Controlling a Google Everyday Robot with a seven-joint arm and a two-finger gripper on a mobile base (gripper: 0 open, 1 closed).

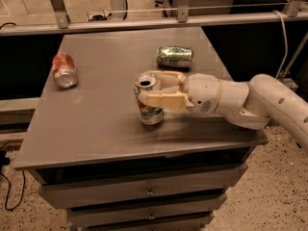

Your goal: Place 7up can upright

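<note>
The gripper reaches in from the right over the grey table, its two fingers opening at the 7up can, which stands upright near the table's middle. A green can lies behind it, and a red can lies far left.

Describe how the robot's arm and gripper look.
The gripper, at the 7up can, has two flat cream-beige fingers on a bulbous white wrist with a thin tan ring. The arm is smooth, white and tubular, with small dark dots.
</note>
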